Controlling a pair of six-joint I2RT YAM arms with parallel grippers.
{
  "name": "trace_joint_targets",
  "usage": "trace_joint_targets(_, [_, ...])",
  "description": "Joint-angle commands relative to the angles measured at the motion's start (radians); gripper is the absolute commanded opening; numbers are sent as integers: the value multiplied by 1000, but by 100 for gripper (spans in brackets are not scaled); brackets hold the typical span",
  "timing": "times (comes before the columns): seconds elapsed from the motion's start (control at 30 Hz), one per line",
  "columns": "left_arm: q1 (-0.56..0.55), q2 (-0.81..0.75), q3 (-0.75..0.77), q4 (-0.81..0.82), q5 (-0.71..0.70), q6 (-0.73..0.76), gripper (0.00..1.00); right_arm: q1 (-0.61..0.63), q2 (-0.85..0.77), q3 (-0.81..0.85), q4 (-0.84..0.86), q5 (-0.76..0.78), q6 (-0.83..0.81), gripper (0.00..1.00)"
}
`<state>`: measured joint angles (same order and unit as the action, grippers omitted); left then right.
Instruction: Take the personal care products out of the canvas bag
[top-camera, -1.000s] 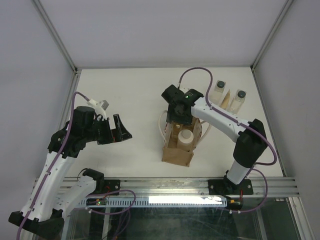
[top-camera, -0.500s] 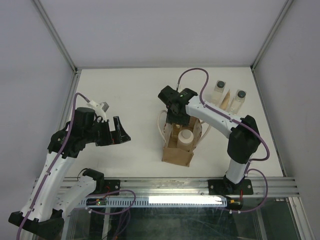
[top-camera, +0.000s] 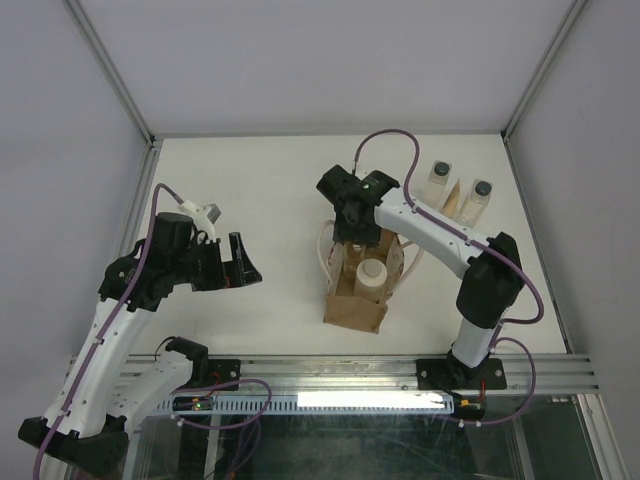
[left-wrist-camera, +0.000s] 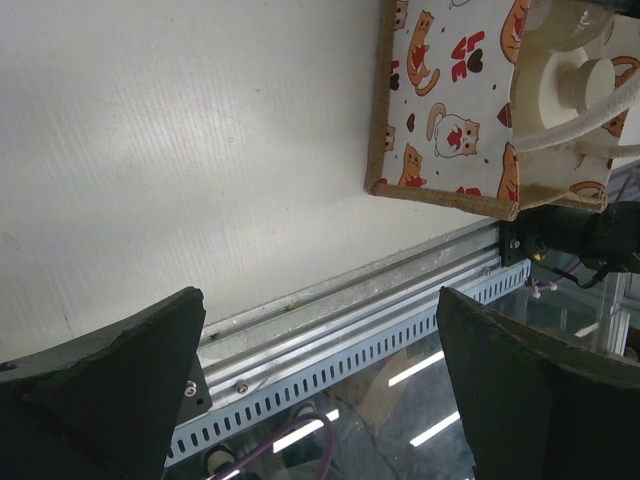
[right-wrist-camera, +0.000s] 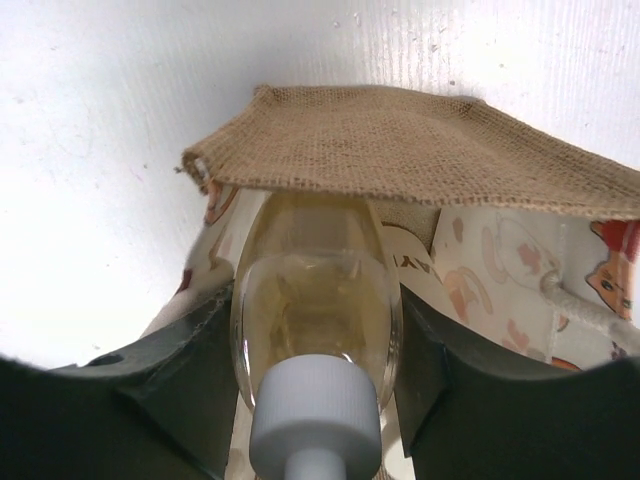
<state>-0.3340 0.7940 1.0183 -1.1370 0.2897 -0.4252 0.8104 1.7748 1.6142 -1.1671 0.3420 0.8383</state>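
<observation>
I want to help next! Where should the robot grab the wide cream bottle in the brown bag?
Probably by its round cream cap, coming from straight above: the wide cream bottle stands upright in the tan canvas bag, whose fabric walls cover its sides.

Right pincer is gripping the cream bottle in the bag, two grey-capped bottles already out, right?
No: right wrist view shows the right pincer gripping the amber white-capped bottle; the cream bottle sits free in the bag. Two grey-capped bottles are out.
</observation>
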Motion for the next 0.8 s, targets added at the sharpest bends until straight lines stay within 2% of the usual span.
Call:
trace_joint_targets(0.0, [-2, 0, 37, 40, 6, 9, 99, 3, -137, 124, 13, 40, -11, 17])
trace_joint_targets(0.1, [-2, -1, 33, 48, 5, -4, 99, -11, -176, 132, 21, -1, -6, 11])
trace_joint_targets(0.37, [-2, -8, 13, 77, 2, -44, 99, -55, -317, 81, 55, -116, -4, 8])
trace_joint_targets(0.47, [-2, -1, 18, 83, -12, -48, 99, -116, -377, 58, 61, -176, -9, 2])
trace_joint_targets(0.77, [-2, 34, 39, 110, -39, -68, 99, -273, -503, 85, 25, -337, -30, 0])
